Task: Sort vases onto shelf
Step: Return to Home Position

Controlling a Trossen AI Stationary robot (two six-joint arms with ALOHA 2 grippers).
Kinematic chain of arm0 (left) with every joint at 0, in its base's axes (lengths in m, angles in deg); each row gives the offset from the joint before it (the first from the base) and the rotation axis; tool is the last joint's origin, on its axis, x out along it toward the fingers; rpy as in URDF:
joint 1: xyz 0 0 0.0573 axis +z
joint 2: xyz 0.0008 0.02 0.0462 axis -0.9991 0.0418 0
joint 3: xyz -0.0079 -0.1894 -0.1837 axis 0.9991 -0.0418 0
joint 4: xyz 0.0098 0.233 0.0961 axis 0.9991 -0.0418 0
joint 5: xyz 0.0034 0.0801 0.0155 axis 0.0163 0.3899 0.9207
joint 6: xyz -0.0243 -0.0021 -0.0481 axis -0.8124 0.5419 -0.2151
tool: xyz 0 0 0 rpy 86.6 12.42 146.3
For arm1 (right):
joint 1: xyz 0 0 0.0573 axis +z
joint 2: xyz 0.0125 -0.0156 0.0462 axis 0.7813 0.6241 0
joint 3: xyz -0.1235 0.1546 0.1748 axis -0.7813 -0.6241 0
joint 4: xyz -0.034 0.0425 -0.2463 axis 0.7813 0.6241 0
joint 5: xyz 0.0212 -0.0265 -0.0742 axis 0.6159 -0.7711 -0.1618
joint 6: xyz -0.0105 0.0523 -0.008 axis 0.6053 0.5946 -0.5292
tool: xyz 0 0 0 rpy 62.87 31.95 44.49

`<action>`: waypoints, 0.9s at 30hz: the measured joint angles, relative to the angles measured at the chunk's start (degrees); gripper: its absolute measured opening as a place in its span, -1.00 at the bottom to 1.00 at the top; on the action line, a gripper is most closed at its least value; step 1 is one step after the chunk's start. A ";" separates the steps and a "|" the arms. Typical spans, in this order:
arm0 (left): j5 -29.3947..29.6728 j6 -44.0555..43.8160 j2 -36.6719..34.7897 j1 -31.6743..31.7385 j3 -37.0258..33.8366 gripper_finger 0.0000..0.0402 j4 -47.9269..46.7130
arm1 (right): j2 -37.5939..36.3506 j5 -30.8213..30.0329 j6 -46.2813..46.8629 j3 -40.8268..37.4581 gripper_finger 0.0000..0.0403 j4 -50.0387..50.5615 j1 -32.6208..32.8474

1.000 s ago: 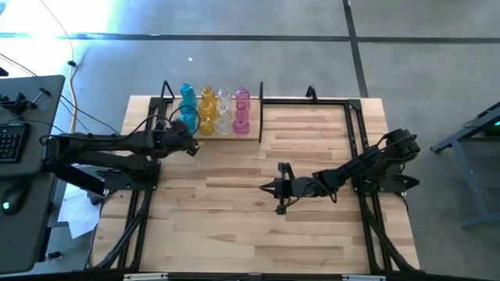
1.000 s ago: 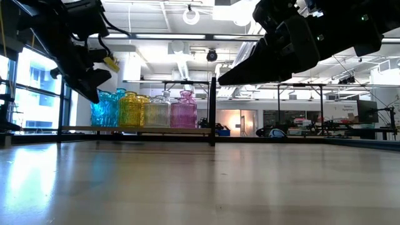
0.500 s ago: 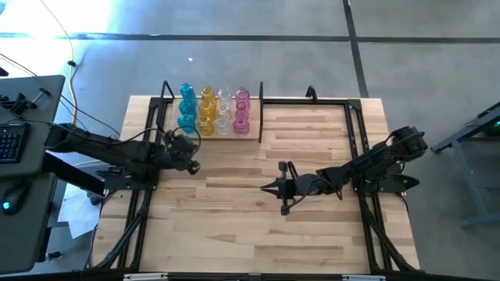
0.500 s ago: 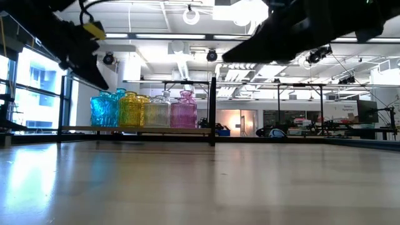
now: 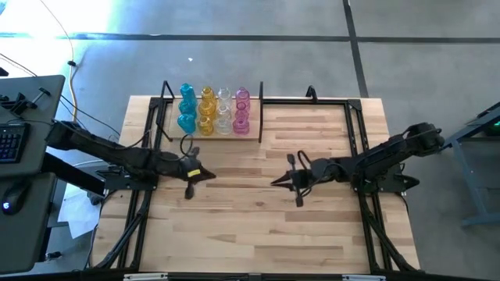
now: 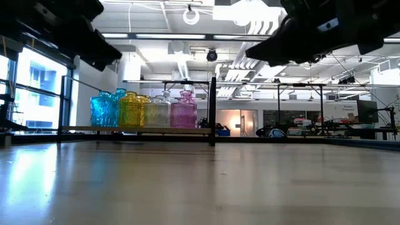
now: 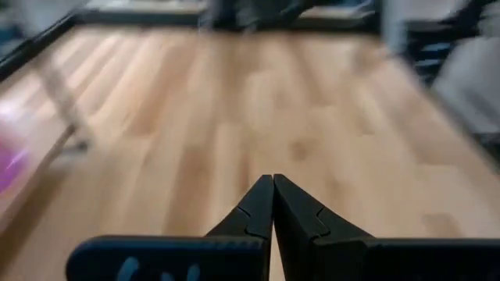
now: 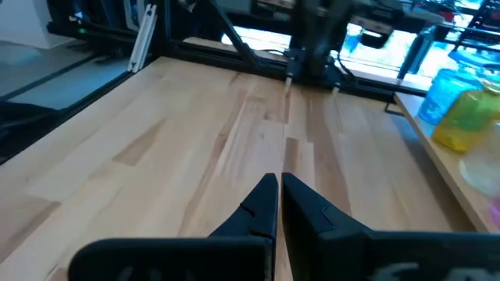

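A: High view?
B: Vases [image 5: 211,111] in 4 colours stand on the shelf [image 5: 255,117] at the tabletop's [image 5: 250,226] back edge. Left tool [image 5: 209,175] and right tool [image 5: 274,183] hover mid-tabletop.
A: Low view?
B: Vases side by side on the shelf.
A: Wrist views?
B: Both tools pinched narrow, holding nothing.

grey concrete floor [image 5: 312,55], bright workshop windows [image 6: 37,90]

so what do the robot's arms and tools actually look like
The left arm and right arm are slim, dark and jointed, with black cables by the wrists. The left tool and right tool each have two black fingers tapering to a point, notched on the inner edges, on a wide dark bar.
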 joint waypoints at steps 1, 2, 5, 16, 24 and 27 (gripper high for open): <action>-2.35 1.08 -0.33 0.29 -0.84 -1.00 2.44 | -1.00 0.20 0.47 -0.99 -1.00 -0.17 -0.35; -3.94 1.84 -0.72 0.74 -1.40 -1.00 4.18 | -2.26 0.21 0.64 -1.97 -1.00 -0.22 -0.60; -4.72 2.76 -3.15 2.36 -2.51 -1.00 4.31 | -6.86 0.23 0.45 -4.84 -1.00 -0.17 -1.12; -11.79 4.13 -16.98 9.39 -6.70 -1.00 2.79 | -28.24 0.20 -2.45 -16.58 -1.00 0.09 -4.37; -14.57 3.77 -26.58 13.26 -10.06 -1.00 -1.49 | -42.41 0.21 -2.09 -22.90 -1.00 1.55 -6.46; -14.91 3.74 -29.55 14.61 -10.06 -1.00 -4.15 | -46.55 0.20 -2.10 -23.50 -1.00 4.80 -6.48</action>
